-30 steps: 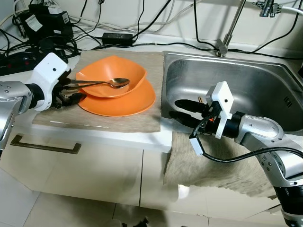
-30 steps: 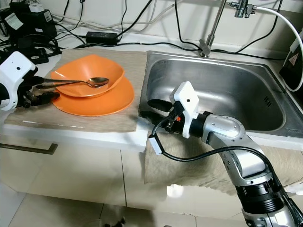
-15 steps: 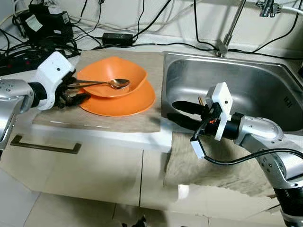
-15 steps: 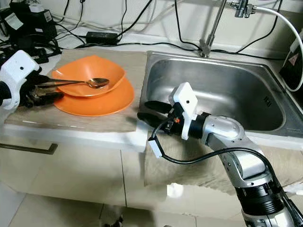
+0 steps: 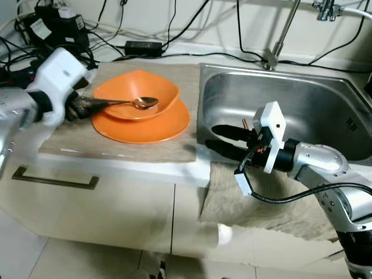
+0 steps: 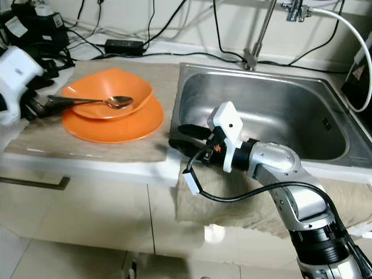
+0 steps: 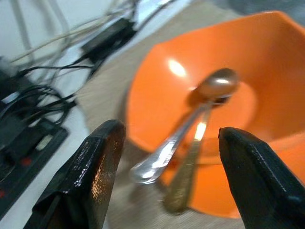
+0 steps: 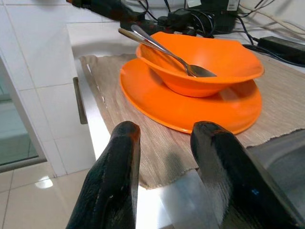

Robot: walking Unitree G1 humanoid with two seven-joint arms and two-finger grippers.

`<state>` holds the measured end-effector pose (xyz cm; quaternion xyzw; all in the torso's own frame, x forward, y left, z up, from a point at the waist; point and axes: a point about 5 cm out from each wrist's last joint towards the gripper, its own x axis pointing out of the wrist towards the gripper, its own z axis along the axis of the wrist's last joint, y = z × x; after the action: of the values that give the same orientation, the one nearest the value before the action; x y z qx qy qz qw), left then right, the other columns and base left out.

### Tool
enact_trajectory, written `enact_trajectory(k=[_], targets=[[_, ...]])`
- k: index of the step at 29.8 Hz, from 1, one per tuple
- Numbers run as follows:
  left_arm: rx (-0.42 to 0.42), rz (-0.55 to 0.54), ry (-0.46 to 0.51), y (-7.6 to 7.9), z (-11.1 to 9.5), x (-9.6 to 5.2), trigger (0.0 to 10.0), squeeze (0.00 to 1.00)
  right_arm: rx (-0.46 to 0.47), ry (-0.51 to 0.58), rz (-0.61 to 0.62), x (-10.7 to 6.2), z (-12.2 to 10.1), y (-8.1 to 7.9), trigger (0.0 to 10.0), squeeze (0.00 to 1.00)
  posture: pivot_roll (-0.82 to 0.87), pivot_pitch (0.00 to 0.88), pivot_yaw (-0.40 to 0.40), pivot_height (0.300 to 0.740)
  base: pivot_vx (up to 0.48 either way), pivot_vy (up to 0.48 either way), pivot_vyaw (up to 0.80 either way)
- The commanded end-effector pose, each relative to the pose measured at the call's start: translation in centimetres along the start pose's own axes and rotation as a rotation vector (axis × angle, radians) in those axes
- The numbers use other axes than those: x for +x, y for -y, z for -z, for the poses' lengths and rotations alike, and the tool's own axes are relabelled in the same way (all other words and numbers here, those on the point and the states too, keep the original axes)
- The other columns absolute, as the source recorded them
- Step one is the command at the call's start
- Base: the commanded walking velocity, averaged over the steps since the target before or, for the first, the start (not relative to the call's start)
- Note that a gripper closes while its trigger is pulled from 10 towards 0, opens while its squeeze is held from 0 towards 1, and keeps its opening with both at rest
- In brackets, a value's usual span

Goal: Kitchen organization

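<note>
— Starting at the near edge, what do you see?

— A pale cabinet front with a bronze drawer handle (image 5: 55,180), and a grey-brown cloth (image 5: 261,197) draped over the counter edge below the sink.

— And the right gripper (image 5: 214,137)?

— It sits just above that cloth, at the sink's front left corner, pointing towards the robot's left. Its two black fingers are parted with nothing between them.

— Where are the dishes?

— Further left on the counter, on a woven mat (image 5: 116,142). An orange plate (image 5: 145,129) lies on the mat, an orange bowl (image 5: 157,87) stands on the plate, and a spoon (image 5: 136,103) rests in the bowl, its head at the bottom and its handle sticking out over the rim on the robot's left.

— Just one spoon?

— The left wrist view shows a second, golden handle (image 7: 186,176) lying alongside the silver one.

— And the left gripper (image 5: 81,107)?

— At the outer ends of those handles, just left of the bowl and blurred in the head views. From the wrist, its fingers are spread wide, with the handle ends lying in the gap and touching neither finger.

— What lies beyond?

— The steel sink (image 5: 314,110) to the right of the mat, a tap pipe (image 5: 282,35) rising behind it, and along the back wall a black power adapter (image 5: 143,46) amid tangled black cables (image 5: 192,23).
</note>
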<state>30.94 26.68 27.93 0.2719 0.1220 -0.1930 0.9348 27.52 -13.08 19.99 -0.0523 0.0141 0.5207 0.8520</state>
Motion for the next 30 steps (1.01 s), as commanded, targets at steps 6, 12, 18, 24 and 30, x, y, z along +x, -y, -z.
enact_trajectory(k=[6,12,18,24,30], targets=[[-0.068,0.048,-0.030,0.7,1.7,-0.7,10.0,0.00,-0.011,0.006,-0.007,-0.1,-0.3,-0.1,10.0,0.00,-0.02,0.000,-0.041,0.740,0.000,0.000,0.00],[-0.104,0.046,-0.028,0.8,2.2,-0.5,10.0,0.00,-0.010,0.005,-0.015,0.0,-0.3,-0.1,10.0,0.00,-0.01,0.000,-0.045,0.740,0.000,0.000,0.00],[-0.119,0.054,-0.033,1.0,2.6,0.1,10.0,0.00,-0.007,0.003,-0.024,0.1,-0.2,-0.3,10.0,0.00,-0.02,0.000,-0.047,0.740,0.000,0.000,0.00],[-0.108,0.131,-0.041,2.0,2.8,0.8,10.0,0.00,-0.008,0.001,-0.022,0.0,-0.1,-0.4,10.0,0.00,-0.02,0.000,-0.036,0.740,0.000,0.000,0.00],[-0.083,0.203,-0.014,3.1,2.3,0.4,10.0,0.00,-0.010,-0.001,-0.013,-0.2,-0.1,-0.4,10.0,0.00,-0.03,0.000,-0.032,0.740,0.000,0.000,0.00]])
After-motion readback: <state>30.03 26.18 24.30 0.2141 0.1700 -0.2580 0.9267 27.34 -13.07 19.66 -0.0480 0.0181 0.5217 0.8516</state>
